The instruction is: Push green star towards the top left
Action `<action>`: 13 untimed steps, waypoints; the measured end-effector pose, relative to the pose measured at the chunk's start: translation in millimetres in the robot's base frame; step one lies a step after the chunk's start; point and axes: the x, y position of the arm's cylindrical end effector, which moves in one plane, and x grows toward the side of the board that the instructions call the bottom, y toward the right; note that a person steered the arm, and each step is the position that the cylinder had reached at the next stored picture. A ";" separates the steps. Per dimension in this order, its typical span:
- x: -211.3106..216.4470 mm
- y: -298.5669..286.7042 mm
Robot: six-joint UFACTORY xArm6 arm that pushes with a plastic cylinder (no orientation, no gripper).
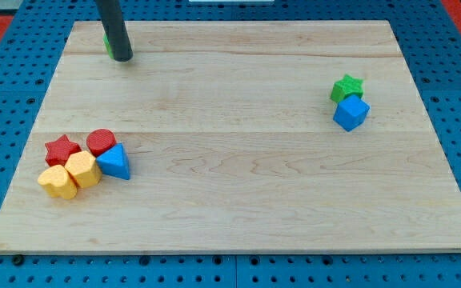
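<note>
The green star lies at the view's right, touching the top of a blue cube. My tip rests on the wooden board near its top left corner, far to the left of the green star. A small green block shows just at the left edge of the rod. It is mostly hidden and its shape cannot be made out.
A cluster sits at the view's lower left: a red star, a red cylinder, a blue triangle, a yellow hexagon and a yellow heart. Blue pegboard surrounds the board.
</note>
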 end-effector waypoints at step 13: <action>90.2 321.4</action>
